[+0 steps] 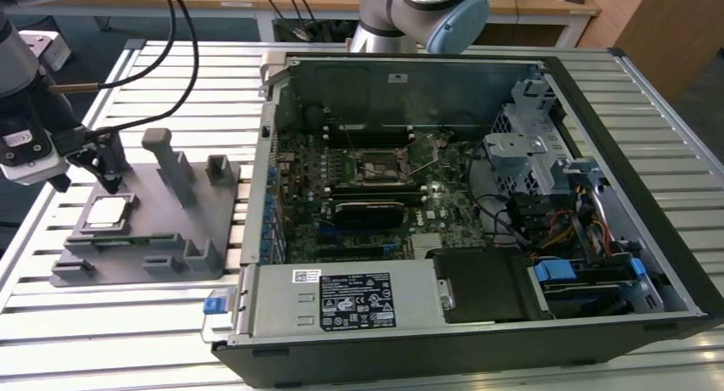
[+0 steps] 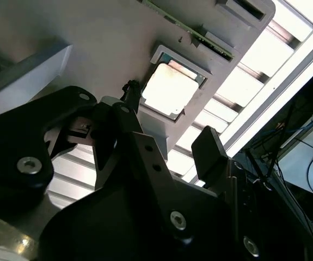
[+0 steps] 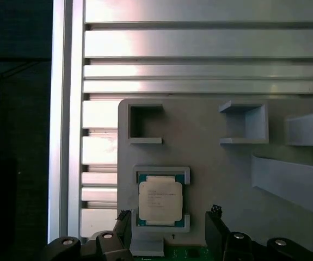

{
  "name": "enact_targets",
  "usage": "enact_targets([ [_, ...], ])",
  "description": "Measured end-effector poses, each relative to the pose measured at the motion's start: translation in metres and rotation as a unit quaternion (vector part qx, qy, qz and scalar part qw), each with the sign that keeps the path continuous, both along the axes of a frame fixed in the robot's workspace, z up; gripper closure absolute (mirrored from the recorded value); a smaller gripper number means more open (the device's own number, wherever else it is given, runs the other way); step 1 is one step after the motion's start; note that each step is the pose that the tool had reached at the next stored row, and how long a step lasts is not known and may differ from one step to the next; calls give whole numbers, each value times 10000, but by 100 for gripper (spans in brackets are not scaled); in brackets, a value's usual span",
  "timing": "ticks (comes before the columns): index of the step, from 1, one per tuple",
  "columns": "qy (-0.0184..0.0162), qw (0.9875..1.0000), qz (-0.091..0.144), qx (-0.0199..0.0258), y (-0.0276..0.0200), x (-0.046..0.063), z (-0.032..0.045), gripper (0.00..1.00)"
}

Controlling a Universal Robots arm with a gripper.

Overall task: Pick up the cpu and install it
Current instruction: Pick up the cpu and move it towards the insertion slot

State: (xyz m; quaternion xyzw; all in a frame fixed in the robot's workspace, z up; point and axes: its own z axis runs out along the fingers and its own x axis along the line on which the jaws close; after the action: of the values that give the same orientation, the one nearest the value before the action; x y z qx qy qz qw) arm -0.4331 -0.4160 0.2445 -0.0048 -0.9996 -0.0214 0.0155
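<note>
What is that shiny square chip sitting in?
The cpu lies flat in a square pocket of the grey holder tray. Its green edge shows; the pocket's floor beneath is covered by the chip.

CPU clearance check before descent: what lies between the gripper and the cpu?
Nothing but bare air: in the exterior view the gripper hangs above the cpu.

The exterior view looks steeply down on the surface, computer case at centre, holder tray at nine o'clock. Both wrist views hang close over that tray: the first straight down, the second slanting past the end effector. All three share the cpu.
</note>
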Motion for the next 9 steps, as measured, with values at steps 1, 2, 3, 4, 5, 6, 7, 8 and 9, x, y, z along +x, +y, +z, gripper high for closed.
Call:
enact_targets([
  [1, 0, 10000, 2, 0, 0, 3, -11, 35],
  [2, 2, 10000, 26, -1, 0, 15, -25, 35],
  [3, 1, 10000, 61, 0, 0, 21, -43, 35],
  [4, 1, 9999, 101, 0, 1, 21, -61, 35],
  [5, 1, 9999, 149, 0, -1, 21, -79, 35],
  [6, 2, 9998, 211, -1, -2, 21, -93, 35],
  [7, 3, 9997, 264, -1, -6, 22, -109, 35],
  [8, 5, 9996, 289, -1, -11, 19, -126, 35],
  [9, 5, 9996, 290, -2, -12, 3, -142, 35],
])
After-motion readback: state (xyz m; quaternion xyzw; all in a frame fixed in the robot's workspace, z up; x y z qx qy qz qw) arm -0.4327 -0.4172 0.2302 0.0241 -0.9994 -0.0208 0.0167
